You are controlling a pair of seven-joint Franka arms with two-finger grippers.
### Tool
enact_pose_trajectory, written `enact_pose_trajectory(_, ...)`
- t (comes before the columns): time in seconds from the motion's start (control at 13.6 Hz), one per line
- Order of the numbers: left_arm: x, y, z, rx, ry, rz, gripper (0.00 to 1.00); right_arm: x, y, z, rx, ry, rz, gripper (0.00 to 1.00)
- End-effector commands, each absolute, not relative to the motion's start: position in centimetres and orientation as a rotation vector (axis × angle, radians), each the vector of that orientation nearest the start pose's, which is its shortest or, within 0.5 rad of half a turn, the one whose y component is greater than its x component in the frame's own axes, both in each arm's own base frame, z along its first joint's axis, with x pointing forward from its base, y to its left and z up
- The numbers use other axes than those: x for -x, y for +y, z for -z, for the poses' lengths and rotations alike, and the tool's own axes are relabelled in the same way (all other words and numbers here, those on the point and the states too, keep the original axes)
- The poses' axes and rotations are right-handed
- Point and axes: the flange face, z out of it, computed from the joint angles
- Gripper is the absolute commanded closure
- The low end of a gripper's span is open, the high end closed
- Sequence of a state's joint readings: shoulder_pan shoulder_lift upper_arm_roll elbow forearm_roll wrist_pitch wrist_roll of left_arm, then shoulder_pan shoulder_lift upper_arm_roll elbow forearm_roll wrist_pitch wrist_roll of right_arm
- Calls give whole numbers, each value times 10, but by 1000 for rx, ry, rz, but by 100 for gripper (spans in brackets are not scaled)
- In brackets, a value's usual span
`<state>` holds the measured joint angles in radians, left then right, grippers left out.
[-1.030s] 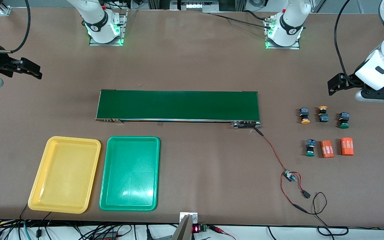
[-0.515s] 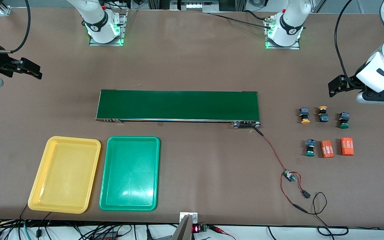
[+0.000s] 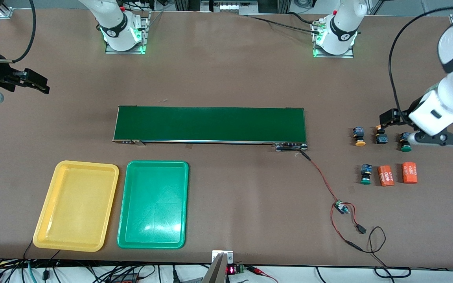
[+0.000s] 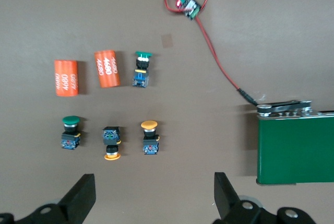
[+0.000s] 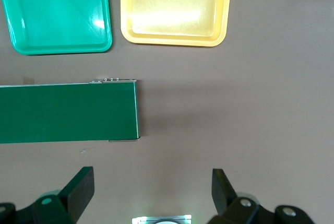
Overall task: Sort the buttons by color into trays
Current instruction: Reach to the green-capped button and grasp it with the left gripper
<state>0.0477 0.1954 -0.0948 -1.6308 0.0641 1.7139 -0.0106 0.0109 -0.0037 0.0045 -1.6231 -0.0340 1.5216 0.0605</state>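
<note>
Four buttons lie on the table at the left arm's end: two yellow-orange ones (image 3: pixel 359 136) (image 3: pixel 381 137) and a green one (image 3: pixel 405 144) in a row, and another green one (image 3: pixel 365 174) nearer the camera. In the left wrist view the row shows as green (image 4: pixel 70 131), yellow-orange (image 4: pixel 111 143) (image 4: pixel 150 136) and yellow-orange. My left gripper (image 3: pixel 387 118) (image 4: pixel 155 195) hangs open high over the row, holding nothing. The yellow tray (image 3: pixel 76 204) and green tray (image 3: pixel 153 204) lie empty at the right arm's end. My right gripper (image 3: pixel 34 83) (image 5: pixel 151 187) waits open above bare table.
Two orange cylinders printed 4680 (image 3: pixel 385 175) (image 3: pixel 409 173) lie beside the nearer green button. A long dark-green conveyor belt (image 3: pixel 210 124) crosses the table's middle. A red wire with a small circuit board (image 3: pixel 341 207) trails from the belt's end toward the front edge.
The left arm has swung down toward the row of buttons, and its gripper now hangs over them. The right arm and all the objects have stayed put.
</note>
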Motion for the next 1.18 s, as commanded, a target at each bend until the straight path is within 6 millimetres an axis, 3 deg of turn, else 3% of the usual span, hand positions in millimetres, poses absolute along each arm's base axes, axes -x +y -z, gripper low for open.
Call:
enact_pose_trajectory(0.0,-639,-12,-439,3103,79,-238,0,-545,6,-597,3166,90,-142,0)
enact_pose_trajectory(0.22,-660,-6,-385,3052,118,-185,0,-547,7,-598,3165,84,-113,0)
enact_pose_trajectory(0.37,-674,-5,-361,2989,182,-100,0,-550,7,-597,3165,86,-100,0)
enact_pose_trajectory(0.51,-680,6,-319,2978,237,-56,0,-553,9,-598,3160,81,-72,0)
enact_pose_trajectory(0.66,-682,17,-277,2998,251,34,0,-555,13,-599,3159,79,-42,0)
enact_pose_trajectory(1.1,-660,38,-198,3036,236,108,0,-556,22,-598,3157,69,-35,0)
